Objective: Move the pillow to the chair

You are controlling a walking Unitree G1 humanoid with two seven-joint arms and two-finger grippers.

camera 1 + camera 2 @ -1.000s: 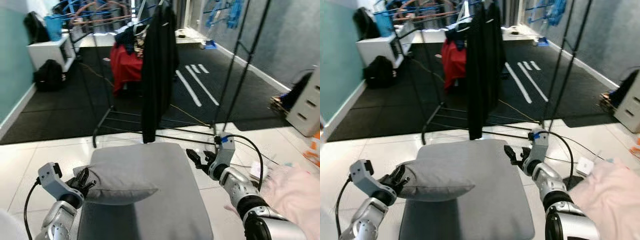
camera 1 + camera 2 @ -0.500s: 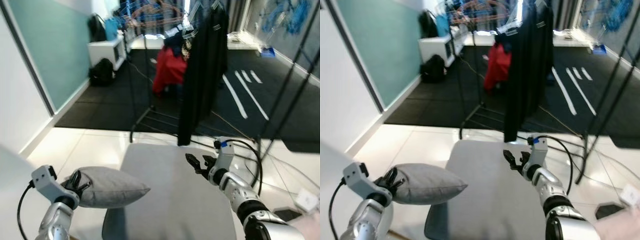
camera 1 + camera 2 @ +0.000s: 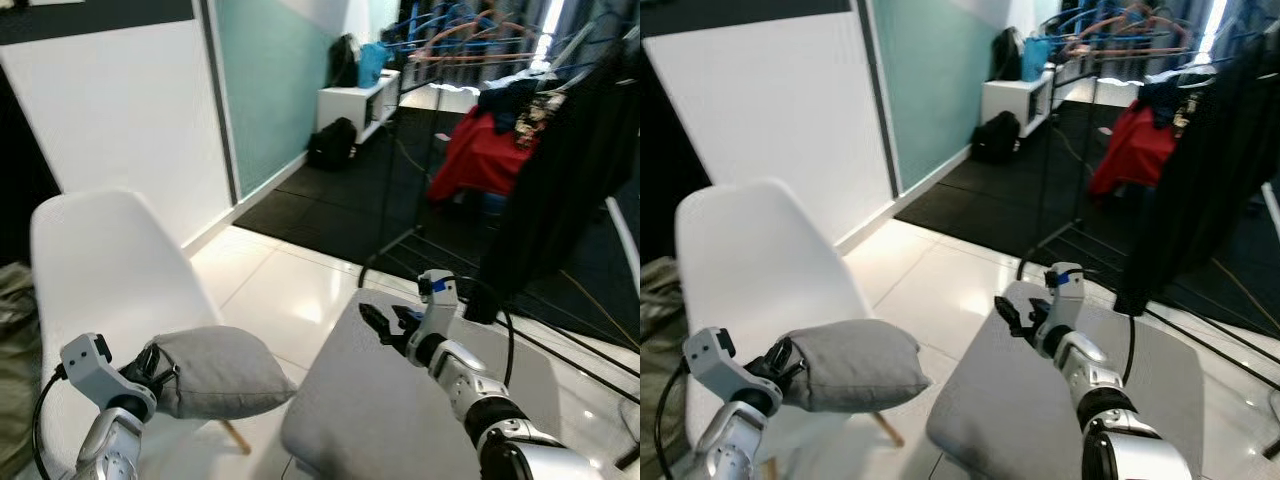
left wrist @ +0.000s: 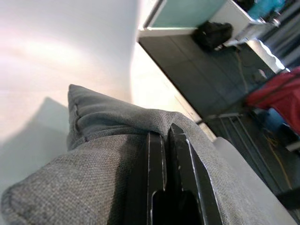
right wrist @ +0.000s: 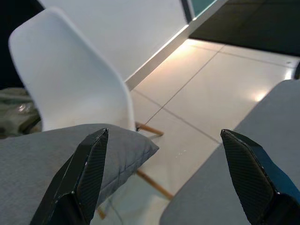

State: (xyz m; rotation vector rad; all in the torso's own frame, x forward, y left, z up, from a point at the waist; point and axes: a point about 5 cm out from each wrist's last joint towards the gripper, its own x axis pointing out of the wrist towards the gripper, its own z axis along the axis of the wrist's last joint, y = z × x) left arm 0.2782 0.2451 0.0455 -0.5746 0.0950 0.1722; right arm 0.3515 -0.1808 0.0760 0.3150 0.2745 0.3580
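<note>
A small grey pillow (image 3: 222, 372) hangs in the air at lower left, held by one end in my left gripper (image 3: 156, 365), which is shut on it. Behind and under it stands a white shell chair (image 3: 100, 280) with wooden legs; the pillow floats just over the chair's front edge. In the left wrist view the black fingers (image 4: 161, 159) pinch the pillow (image 4: 93, 183) fabric. My right gripper (image 3: 382, 324) is open and holds nothing, hovering above a large grey cushion (image 3: 420, 420). The right wrist view looks past the open fingers to the pillow (image 5: 70, 159) and chair (image 5: 65, 79).
A white wall and teal glass panel (image 3: 260, 90) stand behind the chair. A clothes rack (image 3: 560, 150) with a black garment and red clothes stands to the right on dark carpet. A black bag (image 3: 335, 145) lies by a white cabinet. Glossy white tiles (image 3: 290, 290) lie between.
The camera has swung left, bringing the white chair into view. My left gripper still holds the pillow, which now hangs by the chair instead of beside the grey cushion.
</note>
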